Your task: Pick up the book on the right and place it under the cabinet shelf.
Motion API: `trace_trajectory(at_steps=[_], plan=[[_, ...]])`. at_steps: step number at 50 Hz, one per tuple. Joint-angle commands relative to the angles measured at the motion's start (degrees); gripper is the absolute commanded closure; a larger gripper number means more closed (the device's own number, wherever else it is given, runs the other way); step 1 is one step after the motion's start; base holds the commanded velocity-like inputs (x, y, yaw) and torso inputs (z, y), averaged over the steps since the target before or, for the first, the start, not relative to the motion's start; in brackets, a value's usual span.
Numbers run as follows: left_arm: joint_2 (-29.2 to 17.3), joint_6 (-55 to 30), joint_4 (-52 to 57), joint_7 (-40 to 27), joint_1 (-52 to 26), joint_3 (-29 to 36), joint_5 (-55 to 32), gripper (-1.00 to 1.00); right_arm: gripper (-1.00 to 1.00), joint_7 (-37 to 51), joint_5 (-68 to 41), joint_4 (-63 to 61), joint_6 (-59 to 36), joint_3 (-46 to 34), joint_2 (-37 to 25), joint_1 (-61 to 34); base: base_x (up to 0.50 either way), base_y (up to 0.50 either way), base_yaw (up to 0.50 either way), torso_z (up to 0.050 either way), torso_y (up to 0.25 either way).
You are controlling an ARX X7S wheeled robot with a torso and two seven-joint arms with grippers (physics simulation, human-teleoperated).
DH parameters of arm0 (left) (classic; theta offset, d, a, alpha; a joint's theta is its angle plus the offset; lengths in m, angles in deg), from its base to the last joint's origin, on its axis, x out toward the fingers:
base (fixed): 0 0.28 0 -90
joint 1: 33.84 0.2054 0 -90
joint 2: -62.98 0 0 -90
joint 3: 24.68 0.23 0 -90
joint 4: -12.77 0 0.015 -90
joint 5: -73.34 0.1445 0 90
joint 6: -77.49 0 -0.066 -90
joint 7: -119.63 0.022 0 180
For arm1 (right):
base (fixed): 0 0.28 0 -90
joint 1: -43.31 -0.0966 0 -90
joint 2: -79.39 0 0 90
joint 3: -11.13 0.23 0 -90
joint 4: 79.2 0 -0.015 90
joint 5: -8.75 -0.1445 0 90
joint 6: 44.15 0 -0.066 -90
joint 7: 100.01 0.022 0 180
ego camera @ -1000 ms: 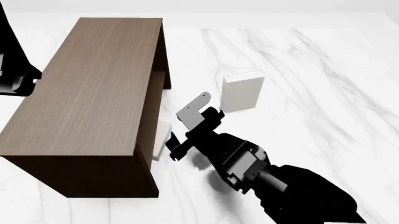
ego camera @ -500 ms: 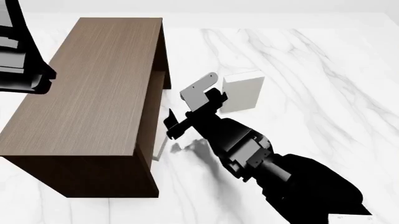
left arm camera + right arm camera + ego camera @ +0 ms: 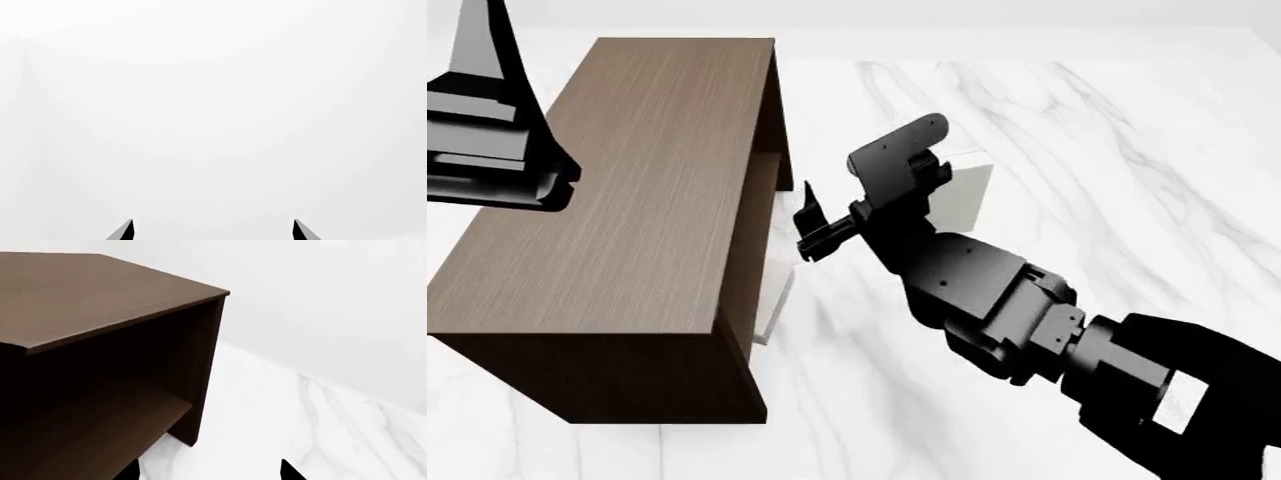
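1. Your right gripper (image 3: 827,215) hangs in the air with its fingers spread apart and nothing between them, close to the cabinet's open side.
2. Your left gripper (image 3: 507,165) hovers over the cabinet's top; only two finger tips show at its wrist camera, apart and empty.
3. The book (image 3: 958,195) stands on the marble floor (image 3: 1121,180), partly behind your right arm.
4. The cabinet shelf (image 3: 87,440) sits inside the dark brown cabinet (image 3: 627,210).
5. A pale slab (image 3: 777,300), possibly the second book, leans at the cabinet's foot.
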Motion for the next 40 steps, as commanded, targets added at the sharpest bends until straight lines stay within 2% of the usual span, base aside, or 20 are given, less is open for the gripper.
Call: trace_trajectory(at_steps=[1,7,40], plan=[[-0.1,0.3,0.1,-0.1,0.0,0.2,-0.2,-1.0,-1.0,5.5,0.2,-8.8,-0.5,0.6,-5.5,-1.3,0.0,0.0,0.0,0.0,0.0],[0.0,0.3,0.0,-0.4,-0.2,0.5,-0.2,-1.0,-1.0,8.1,-0.1,-14.0,-1.0,1.3,-8.3,-2.5,0.0,0.0,0.0,0.0,0.018],[2.0,2.8,-1.6,2.6,4.4,1.9,5.6,-1.0,-1.0,19.9,-2.1,-37.1,-3.6,6.8,-22.7,-10.6,0.0,0.0,0.0,0.0,0.161]])
